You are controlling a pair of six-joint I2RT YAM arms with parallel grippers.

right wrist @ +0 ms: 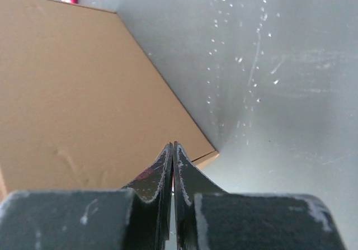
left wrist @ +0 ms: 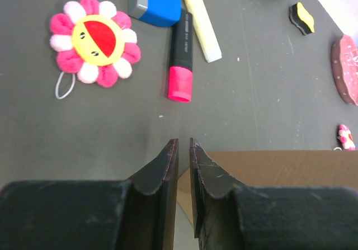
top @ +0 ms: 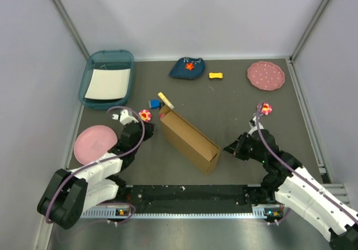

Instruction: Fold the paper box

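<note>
**Left tool** (left wrist: 183, 149): two black fingers (left wrist: 162, 177) at the near edge, a narrow slit between them with nothing seen in it.
**Paper box** (left wrist: 279, 171): brown cardboard, near right, behind the right finger.
**Plush flower** (left wrist: 95, 42): pink and white petals, yellow and red face, white loop. It lies far left, flat on the dark grey bench (left wrist: 84, 132).
**Marker** (left wrist: 182, 60): black barrel, pink cap, lying beyond the fingers.
**Yellow stick** (left wrist: 200, 20): just right of the marker, angled.
**Blue-grey block** (left wrist: 156, 1): far edge, partly cut off.
**Pink dotted plate** (left wrist: 347, 68): right edge, partly cut off.
</note>
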